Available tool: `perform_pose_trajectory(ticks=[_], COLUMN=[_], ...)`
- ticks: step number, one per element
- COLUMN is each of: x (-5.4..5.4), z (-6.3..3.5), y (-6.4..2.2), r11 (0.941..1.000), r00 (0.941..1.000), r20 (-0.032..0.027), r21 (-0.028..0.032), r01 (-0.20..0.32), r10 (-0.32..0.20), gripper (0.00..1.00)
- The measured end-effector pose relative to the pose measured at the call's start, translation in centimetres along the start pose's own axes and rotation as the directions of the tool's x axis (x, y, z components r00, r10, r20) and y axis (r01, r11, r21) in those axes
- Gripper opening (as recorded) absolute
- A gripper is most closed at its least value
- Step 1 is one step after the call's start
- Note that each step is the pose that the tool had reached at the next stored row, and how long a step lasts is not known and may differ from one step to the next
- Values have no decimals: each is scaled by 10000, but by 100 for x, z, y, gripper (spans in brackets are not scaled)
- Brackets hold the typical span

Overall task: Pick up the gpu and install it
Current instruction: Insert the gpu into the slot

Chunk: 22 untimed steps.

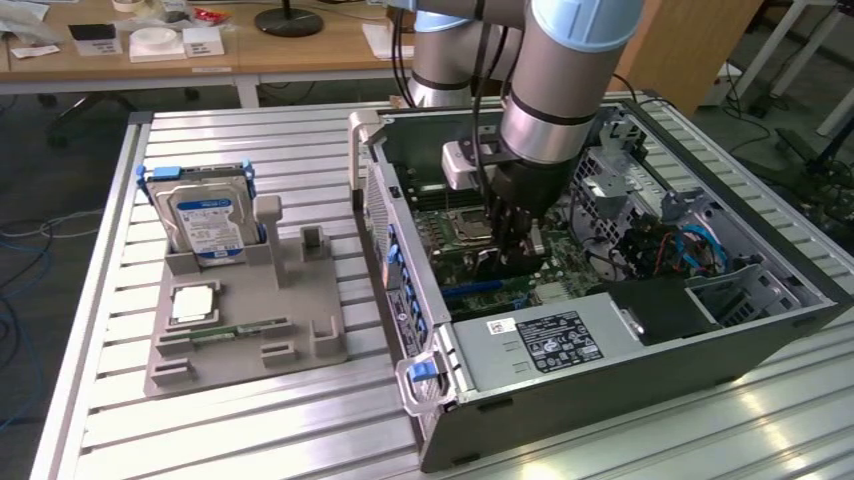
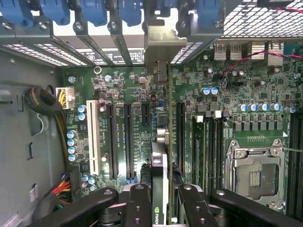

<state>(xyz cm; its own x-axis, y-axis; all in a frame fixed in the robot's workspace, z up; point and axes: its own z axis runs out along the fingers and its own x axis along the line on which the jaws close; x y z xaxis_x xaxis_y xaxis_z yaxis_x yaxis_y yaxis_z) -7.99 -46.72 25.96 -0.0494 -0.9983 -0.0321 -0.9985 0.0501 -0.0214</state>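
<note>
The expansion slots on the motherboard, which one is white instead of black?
The white slot, the outermost of the long slots, on the side nearest the bundled power cables. The other long slots beside it are black.

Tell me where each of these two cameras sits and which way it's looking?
Exterior view: off the arm, above and to one side, looking down on the slatted table, the parts holder and the open computer case; the robot arm reaches into the case.
Wrist view: on the wrist, facing straight down at the motherboard; the gripper holds the gpu edge-on.
Shared: the motherboard and the cpu socket.
</note>
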Motion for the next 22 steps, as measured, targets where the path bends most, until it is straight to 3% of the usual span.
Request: perform_pose_trajectory(ticks=[17, 22], x=[-24, -22], z=[18, 63], y=[67, 89], r11=[10000, 10000], r00=[10000, 10000], r20=[-8, -12], r21=[0, 2], r01=[-2, -1], r10=[2, 1], gripper=[27, 27])
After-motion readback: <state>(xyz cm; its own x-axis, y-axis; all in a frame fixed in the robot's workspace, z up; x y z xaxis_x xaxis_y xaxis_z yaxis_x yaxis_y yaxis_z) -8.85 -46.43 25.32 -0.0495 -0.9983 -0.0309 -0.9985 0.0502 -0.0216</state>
